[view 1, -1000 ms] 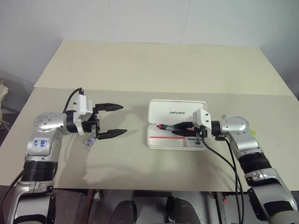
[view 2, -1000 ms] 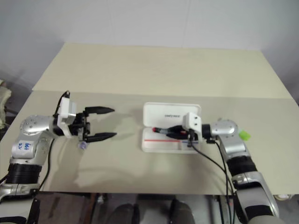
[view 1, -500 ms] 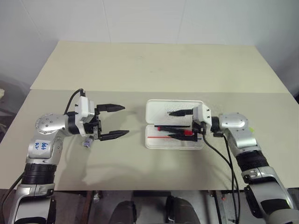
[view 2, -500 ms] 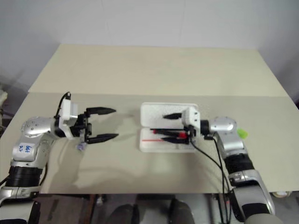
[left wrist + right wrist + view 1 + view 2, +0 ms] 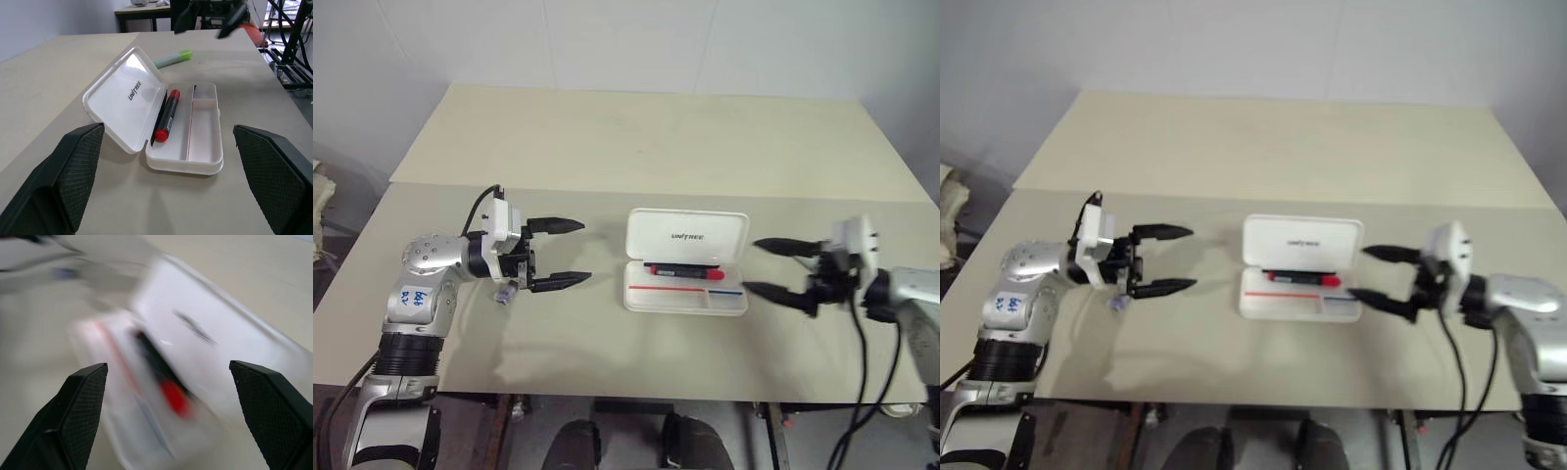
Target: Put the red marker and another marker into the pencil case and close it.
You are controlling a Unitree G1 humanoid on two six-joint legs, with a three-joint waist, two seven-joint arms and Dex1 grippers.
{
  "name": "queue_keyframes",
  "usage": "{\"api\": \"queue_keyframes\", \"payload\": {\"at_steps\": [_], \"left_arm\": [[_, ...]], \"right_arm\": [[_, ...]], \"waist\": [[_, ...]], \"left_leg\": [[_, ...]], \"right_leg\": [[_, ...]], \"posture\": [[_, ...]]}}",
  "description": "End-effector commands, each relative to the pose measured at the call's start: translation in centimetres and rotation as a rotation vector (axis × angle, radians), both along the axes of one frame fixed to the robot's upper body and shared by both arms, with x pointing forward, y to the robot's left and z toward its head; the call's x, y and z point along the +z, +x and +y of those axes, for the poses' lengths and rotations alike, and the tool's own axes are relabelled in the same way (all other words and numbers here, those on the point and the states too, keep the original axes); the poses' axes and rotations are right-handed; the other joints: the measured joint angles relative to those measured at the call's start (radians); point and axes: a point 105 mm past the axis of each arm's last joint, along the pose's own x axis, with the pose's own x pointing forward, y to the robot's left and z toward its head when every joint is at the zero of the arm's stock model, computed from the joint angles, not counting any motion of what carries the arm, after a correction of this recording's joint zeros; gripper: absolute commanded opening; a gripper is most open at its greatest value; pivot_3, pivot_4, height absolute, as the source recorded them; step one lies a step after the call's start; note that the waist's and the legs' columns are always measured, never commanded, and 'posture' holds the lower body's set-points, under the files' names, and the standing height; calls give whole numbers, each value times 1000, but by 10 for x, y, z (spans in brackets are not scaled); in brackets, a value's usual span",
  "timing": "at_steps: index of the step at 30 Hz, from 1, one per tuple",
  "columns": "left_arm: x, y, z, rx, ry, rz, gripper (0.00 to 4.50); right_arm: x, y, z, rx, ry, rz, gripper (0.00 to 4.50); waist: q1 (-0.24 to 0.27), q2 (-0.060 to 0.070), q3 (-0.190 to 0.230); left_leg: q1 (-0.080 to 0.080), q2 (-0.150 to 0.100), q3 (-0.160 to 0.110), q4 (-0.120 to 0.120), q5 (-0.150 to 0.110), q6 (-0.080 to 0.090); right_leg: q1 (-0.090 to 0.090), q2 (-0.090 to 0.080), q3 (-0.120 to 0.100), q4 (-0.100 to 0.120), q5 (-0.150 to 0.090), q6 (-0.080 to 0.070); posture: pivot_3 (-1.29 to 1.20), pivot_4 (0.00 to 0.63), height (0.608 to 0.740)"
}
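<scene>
The right gripper [image 5: 766,266], a second ago inside the pencil case [image 5: 686,261] pinching the red marker [image 5: 685,271], has let go and pulled back to the frame's right, jaws spread and empty. The marker lies in the open case (centre frame, along the hinge). The mint marker [image 5: 171,58] rests beyond the case. A small purple object [image 5: 505,293] sits under the left gripper [image 5: 570,253], wide open, holding nothing.

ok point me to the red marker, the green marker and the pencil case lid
red marker [image 5: 167,114], left wrist view, middle of its black barrel
green marker [image 5: 171,58], left wrist view, middle of its pale body
pencil case lid [image 5: 685,236], left eye view, at the lettering
</scene>
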Motion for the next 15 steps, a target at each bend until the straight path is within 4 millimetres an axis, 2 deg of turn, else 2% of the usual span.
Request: {"api": "queue_keyframes", "payload": {"at_steps": [1, 3, 5, 15], "left_arm": [[7, -1, -9, -31, 2, -47, 4500], [7, -2, -12, -37, -1, -47, 4500], [7, -2, -14, -43, -3, -46, 4500], [10, -1, -19, -53, -9, -48, 4500]], "right_arm": [[1, 7, -39, -165, -24, -28, 4192], [-8, 12, -59, -248, -37, -7, 4192], [-19, 17, -71, -298, -38, 23, 4192], [-57, 47, -79, -373, -19, 110, 4192]], "waist": [[-1, 0, 0], [-2, 0, 0], [-3, 0, 0], [-7, 0, 0]], "left_leg": [[0, 0, 0, 0, 0, 0], [0, 0, 1, 0, 0, 0], [0, 0, 1, 0, 0, 0], [0, 1, 2, 0, 1, 0]], "right_leg": [[0, 0, 0, 0, 0, 0], [0, 0, 0, 0, 0, 0], [0, 0, 0, 0, 0, 0], [0, 0, 0, 0, 0, 0]], "posture": [[0, 150, 740], [0, 150, 740], [0, 150, 740], [0, 150, 740]]}}
